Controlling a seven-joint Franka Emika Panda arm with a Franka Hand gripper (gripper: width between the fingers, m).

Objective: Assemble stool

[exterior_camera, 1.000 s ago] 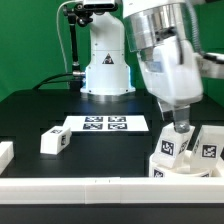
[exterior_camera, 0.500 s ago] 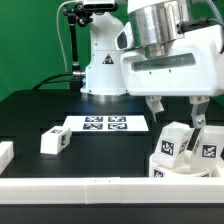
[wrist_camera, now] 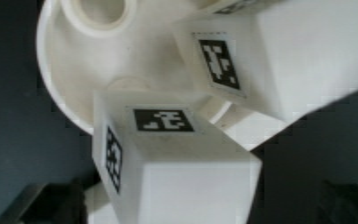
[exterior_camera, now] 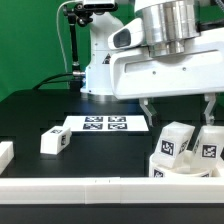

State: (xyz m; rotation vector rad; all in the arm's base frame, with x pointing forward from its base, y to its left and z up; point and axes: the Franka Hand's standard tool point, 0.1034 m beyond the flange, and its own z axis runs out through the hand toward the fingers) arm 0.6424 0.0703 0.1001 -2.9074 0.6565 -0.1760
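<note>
The white round seat [exterior_camera: 166, 166] lies at the exterior view's right by the front rail. Two chunky tagged legs stand on it, one [exterior_camera: 176, 140] nearer the middle and one [exterior_camera: 211, 147] at the frame's edge. A third leg [exterior_camera: 52, 141] lies loose on the table to the left. My gripper [exterior_camera: 179, 112] hangs just above the nearer standing leg, jaws wide open, one finger on each side and touching nothing. The wrist view shows the seat [wrist_camera: 83, 80] with a socket, and the leg [wrist_camera: 172, 160] between my dark fingers [wrist_camera: 48, 204].
The marker board [exterior_camera: 105, 124] lies flat behind the middle of the table. A long white rail [exterior_camera: 90, 188] runs along the front edge, and a short white piece [exterior_camera: 5, 153] sits at the far left. The robot base [exterior_camera: 105, 70] stands at the back.
My gripper has turned about its axis and stayed wide open above the leg standing on the seat, at the same height. The leg stays upright.
</note>
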